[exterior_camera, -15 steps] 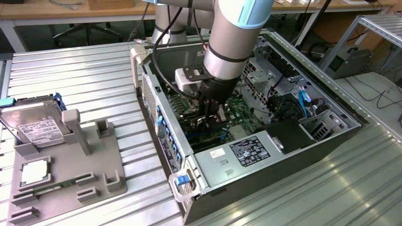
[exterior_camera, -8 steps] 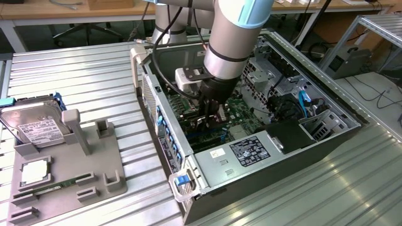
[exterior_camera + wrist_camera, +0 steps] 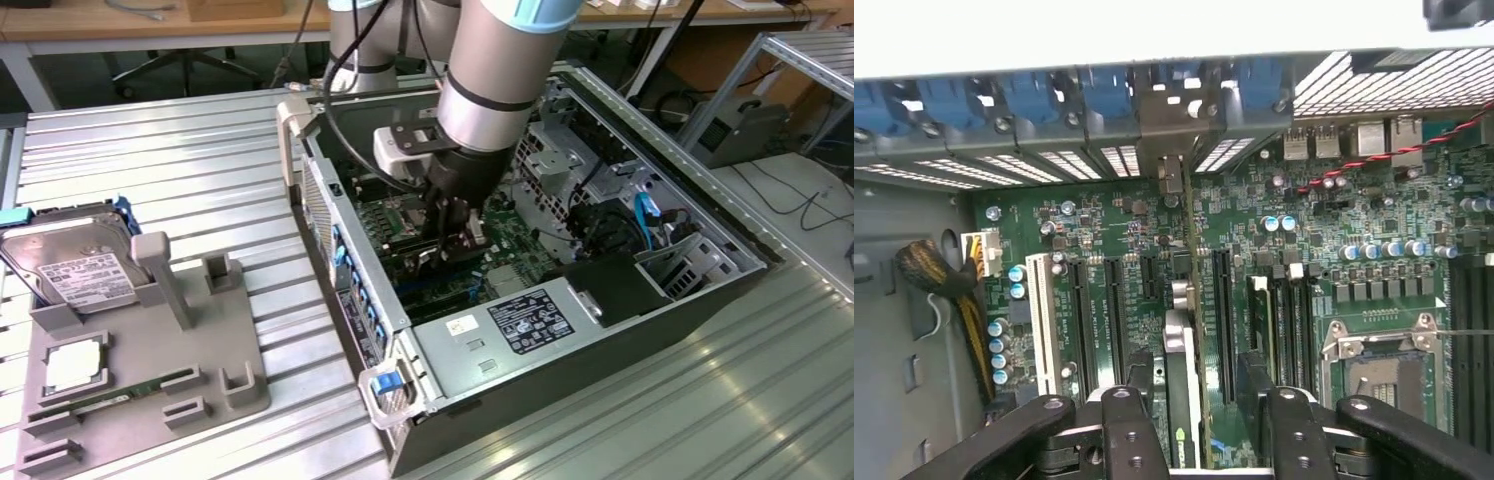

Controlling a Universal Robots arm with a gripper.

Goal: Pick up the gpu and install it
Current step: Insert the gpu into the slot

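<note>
My gripper [image 3: 455,232] reaches down inside the open computer case [image 3: 315,190], just above the green motherboard [image 3: 1104,235]. It is open around the gpu [image 3: 1182,345], which stands edge-on between the black fingers [image 3: 1137,405]. In the wrist view the card runs in line with the long black expansion slots, and its silver bracket end [image 3: 1170,172] reaches the rear slot openings under the blue latches. In the exterior view the gpu [image 3: 424,262] shows as a dark card below the fingers, low over the board. I cannot tell whether it is seated in a slot.
A grey fixture [image 3: 200,350] at the exterior view's left holds a silver hard drive [image 3: 74,265], a processor [image 3: 74,365] and a green memory stick [image 3: 114,395]. Inside the case are the power supply [image 3: 527,320], drive cages, a blue cable [image 3: 645,215] and the processor socket [image 3: 1379,360].
</note>
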